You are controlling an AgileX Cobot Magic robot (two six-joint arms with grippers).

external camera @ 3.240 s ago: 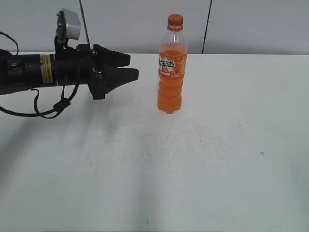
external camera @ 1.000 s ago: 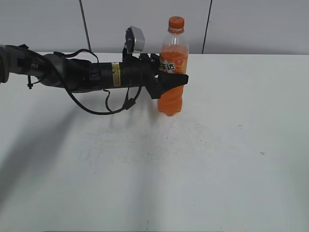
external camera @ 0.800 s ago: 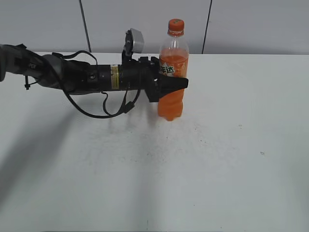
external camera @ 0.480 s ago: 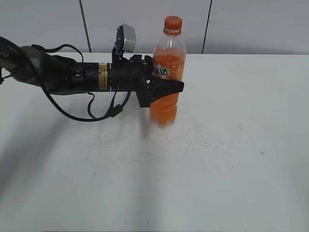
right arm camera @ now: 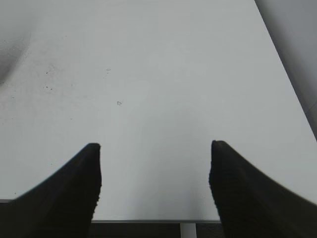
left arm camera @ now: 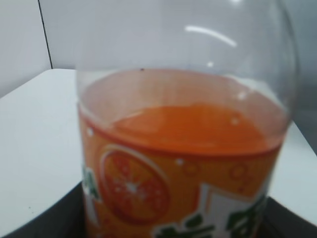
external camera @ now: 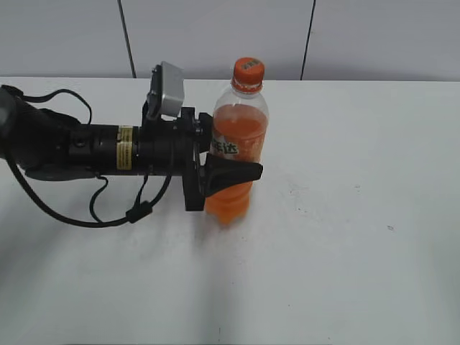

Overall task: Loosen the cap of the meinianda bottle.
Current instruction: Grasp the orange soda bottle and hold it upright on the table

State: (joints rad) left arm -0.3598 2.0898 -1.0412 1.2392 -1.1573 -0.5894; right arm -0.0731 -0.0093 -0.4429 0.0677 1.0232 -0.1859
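The meinianda bottle (external camera: 231,154) is clear plastic with orange drink and an orange label, and it is tilted slightly. Its orange cap (external camera: 247,72) is on top. My left gripper (external camera: 233,176) is shut on the bottle's body at label height and holds it on the table. In the left wrist view the bottle (left arm camera: 181,163) fills the frame between the dark fingers; the cap is out of that view. My right gripper (right arm camera: 154,148) is open and empty over bare table; it does not show in the exterior view.
The white table (external camera: 345,215) spreads all round the bottle. Its front edge (right arm camera: 148,219) shows below my right gripper. A grey wall with vertical seams stands behind the table.
My left gripper closed on the bottle and slid it toward the front left of the table. The bottle now sits nearer the camera and tilts slightly.
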